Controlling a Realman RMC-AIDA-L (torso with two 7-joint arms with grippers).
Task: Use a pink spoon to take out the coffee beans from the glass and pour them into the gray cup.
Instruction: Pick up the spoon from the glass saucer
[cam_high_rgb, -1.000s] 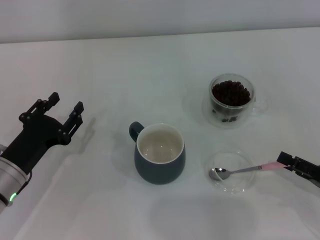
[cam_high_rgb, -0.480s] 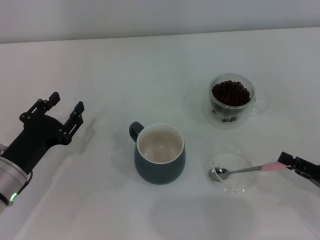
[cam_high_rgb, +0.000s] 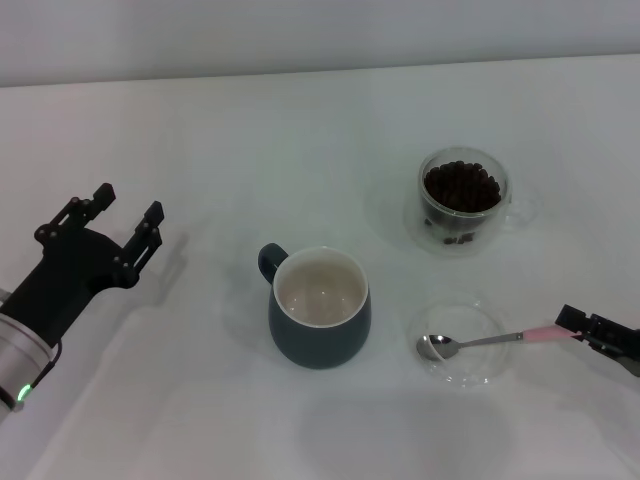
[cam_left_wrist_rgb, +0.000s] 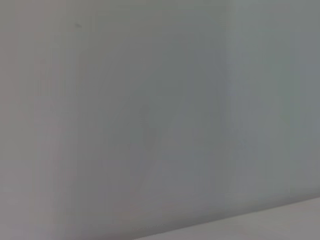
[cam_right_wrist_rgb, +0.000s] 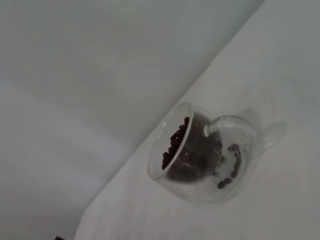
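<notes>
Barely anything's moved: your right end effector (cam_high_rgb: 578, 328) stays at the pink spoon (cam_high_rgb: 478, 342) in the dish (cam_high_rgb: 440, 319), left end effector (cam_high_rgb: 112, 218) spread apart, so no beans scooped yet.

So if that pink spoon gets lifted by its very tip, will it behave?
Probably stiff, with its metal bowl and neck. The right gripper meets only the end of the pink spoon, so it may pivot or slip. Its bowl rests in a clear dish, likely to scrape.

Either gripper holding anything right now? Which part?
Right gripper is at the pink end of the spoon's handle; grip can't be confirmed. Left gripper is open, empty.
</notes>
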